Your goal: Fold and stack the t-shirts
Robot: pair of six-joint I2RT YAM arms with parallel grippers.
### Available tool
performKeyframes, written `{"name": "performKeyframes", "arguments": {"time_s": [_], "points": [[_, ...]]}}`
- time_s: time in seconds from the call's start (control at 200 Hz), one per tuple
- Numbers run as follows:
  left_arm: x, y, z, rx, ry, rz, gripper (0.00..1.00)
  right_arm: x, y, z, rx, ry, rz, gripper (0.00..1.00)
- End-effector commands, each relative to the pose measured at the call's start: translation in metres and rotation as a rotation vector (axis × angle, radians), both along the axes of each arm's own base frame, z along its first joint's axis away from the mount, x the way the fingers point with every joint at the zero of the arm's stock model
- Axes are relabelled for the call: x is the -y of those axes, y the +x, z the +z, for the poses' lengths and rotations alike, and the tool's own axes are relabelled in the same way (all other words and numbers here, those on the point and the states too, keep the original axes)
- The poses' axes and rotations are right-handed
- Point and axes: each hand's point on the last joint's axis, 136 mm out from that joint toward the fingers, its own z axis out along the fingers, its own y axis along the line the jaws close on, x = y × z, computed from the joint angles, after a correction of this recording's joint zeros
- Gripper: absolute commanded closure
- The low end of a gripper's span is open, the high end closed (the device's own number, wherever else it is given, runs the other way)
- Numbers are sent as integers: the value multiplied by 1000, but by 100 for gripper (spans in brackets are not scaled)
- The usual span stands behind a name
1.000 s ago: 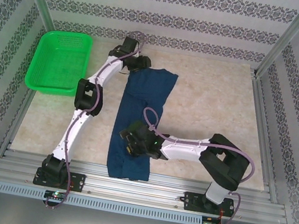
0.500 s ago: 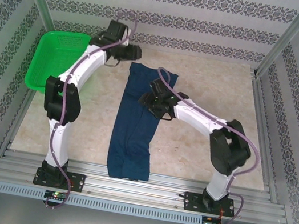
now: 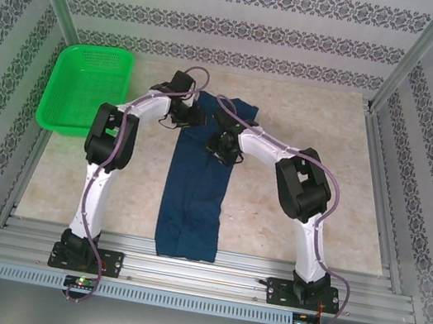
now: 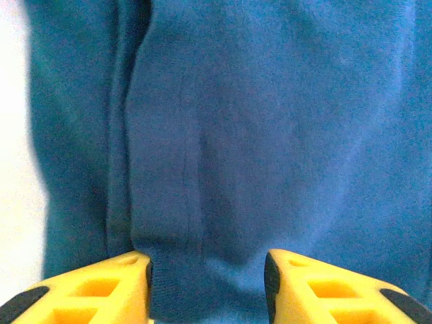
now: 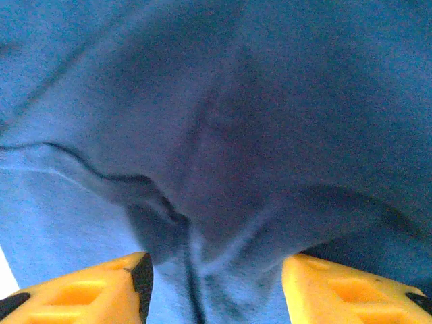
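The green mesh basket sits at the far left of the table, and I'll take everything else from it.

Just right of the basket, the left arm rises from the near edge and bends over. It sets the left gripper down level with the basket's middle, on the left side of the t-shirt's far end. In its wrist view the left gripper has its two yellow fingers standing well apart. The shirt's ribbed edge runs across the gap, with a long crease going away from it. The claw is spread over the cloth, not pinched on it.

Further right of the basket lies the dark navy t-shirt. It is folded into a long narrow strip. Its far end is level with the basket, and its near end reaches the table's near edge, well nearer than the basket.

Right again, close beside the left one, the right gripper rests on the right side of the shirt's far part, about level with the basket's near rim. In its wrist view the right gripper also has its yellow fingers wide apart. A soft hump of cloth is bunched between them, and a hem line runs off to one side. This claw is open too, straddling the fold.

The right arm arches back from there to its base, well right of the basket.
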Motion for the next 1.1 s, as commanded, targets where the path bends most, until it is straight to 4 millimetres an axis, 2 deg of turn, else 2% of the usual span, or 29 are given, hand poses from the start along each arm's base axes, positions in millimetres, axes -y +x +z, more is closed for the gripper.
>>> {"name": "performKeyframes", "arguments": {"time_s": [0.0,0.175,0.255,0.395,0.5,0.57,0.635,0.694,0.774,0.884,0.914,0.964,1.029,1.094], "points": [[4,3,-33,-84,-8,0,54,19,8,-40,-86,-64,-55,45],[-2,40,-52,-102,-31,48,54,19,45,-44,-72,-8,-128,44],[-1,60,-47,-75,-54,55,54,17,61,-42,-47,9,-121,42],[-10,71,-42,-59,-80,94,53,18,78,-33,-33,29,-87,40],[-18,78,-17,-12,-145,123,43,14,84,-5,32,58,-19,36],[-21,84,18,47,-200,144,36,5,82,24,94,115,45,33],[-26,86,56,105,-241,156,31,-3,69,54,136,145,109,30],[-30,81,92,157,-264,160,26,-4,49,78,159,147,166,27],[-35,66,130,208,-267,154,23,2,15,96,152,139,199,24],[-56,26,136,193,-195,180,18,17,-37,101,110,137,189,22],[-63,15,136,184,-180,187,10,20,-51,100,96,141,185,22],[-70,-9,126,142,-164,190,8,24,-78,92,55,143,172,22],[-71,-48,117,93,-159,174,7,22,-111,84,11,173,161,22],[-67,-96,101,18,-191,154,7,15,-142,78,-21,203,152,22]]}}
